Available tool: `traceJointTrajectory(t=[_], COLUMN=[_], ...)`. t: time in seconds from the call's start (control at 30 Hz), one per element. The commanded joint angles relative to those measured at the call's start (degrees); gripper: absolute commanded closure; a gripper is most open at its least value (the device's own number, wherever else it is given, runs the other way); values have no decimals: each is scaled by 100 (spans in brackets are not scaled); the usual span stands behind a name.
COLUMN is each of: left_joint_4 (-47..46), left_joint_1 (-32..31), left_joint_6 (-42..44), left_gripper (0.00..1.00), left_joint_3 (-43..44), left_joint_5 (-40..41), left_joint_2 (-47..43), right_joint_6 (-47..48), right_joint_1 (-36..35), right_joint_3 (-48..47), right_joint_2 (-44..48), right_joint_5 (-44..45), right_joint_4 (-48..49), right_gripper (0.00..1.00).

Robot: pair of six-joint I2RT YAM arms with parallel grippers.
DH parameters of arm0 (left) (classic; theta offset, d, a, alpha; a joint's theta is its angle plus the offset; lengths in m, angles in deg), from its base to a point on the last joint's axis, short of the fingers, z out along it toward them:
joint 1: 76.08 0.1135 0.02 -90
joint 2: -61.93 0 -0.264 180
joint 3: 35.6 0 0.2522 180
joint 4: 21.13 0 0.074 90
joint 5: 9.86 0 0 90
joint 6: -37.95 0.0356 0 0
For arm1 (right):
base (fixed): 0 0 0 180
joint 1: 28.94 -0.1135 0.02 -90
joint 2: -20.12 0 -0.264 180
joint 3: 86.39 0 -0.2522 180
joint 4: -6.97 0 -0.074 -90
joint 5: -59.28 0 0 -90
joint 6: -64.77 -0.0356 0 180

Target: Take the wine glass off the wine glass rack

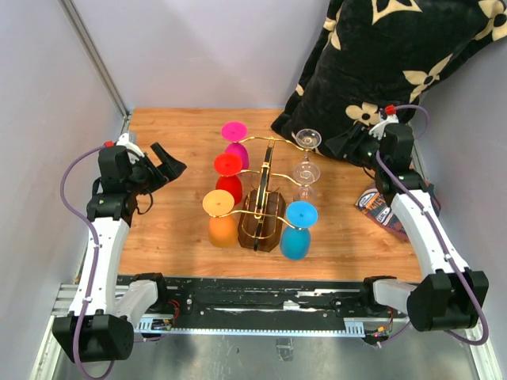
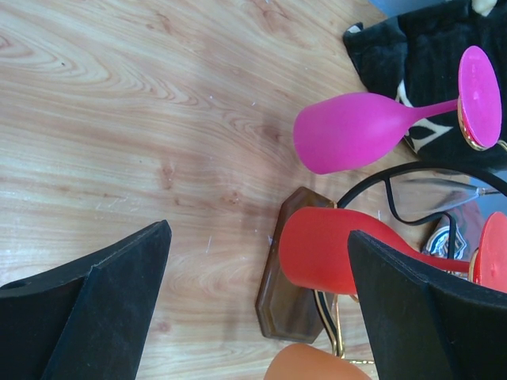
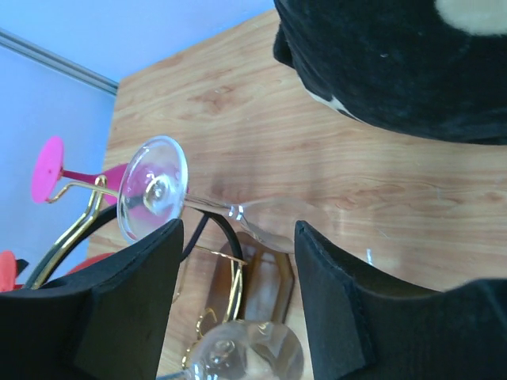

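Wood-grain counter (image 1: pixel 174 134) fills the cell; a black cushion (image 1: pixel 396 55) with cream flowers slumps on its far right corner. Left arm (image 1: pixel 107 229) reaches in from the left edge, left jaws spread wide with nothing between them, well apart from the glasses. Right arm (image 1: pixel 420 222) stretches to the far right, beside the cushion. Wine glass rack (image 1: pixel 265 222) stands mid-counter, gold wire on a dark brown base. Hung foot-up on its left side: pink glass (image 1: pixel 234 138), red glass (image 1: pixel 229 178), orange glass (image 1: pixel 222 218). On its right side: blue glass (image 1: pixel 297 233) nearest, second clear glass (image 1: pixel 305 176) behind it, clear wine glass (image 3: pixel 153 186) farthest, foot caught on the gold wire. Right jaws stand apart, the stem lying across the mouth of the gap, no contact visible. Small packet (image 1: pixel 372 202) lies under the right arm
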Motion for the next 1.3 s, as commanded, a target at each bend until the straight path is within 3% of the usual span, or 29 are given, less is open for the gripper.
traceJointTrajectory(t=[0.0,0.43,0.57,0.73,0.83,1.07,1.27], left_joint_4=[-4,-61,-58,-134,-86,32,-123], left_joint_1=[36,32,32,37,36,35,37], left_joint_6=[-34,-77,-63,-104,-70,73,-41], left_gripper=[0,0,0,0,0,0,0], left_joint_3=[-71,-155,-133,-158,-160,-77,-148], left_joint_5=[-124,-231,-221,-263,-269,-78,-182], left_joint_2=[-94,-74,-90,-74,-93,-150,-117], right_joint_6=[-533,-679,-281,-238,-57,-33,-29], right_joint_1=[78,78,105,130,177,820,1044], right_joint_3=[-122,-109,-118,-186,-282,463,813], right_joint_2=[-132,-620,-512,-674,-695,-328,-291], right_joint_5=[-365,-761,-432,-644,-127,411,-281], right_joint_4=[920,1583,1201,1142,521,-50,222], right_gripper=[42,45,45,45,44,43,43])
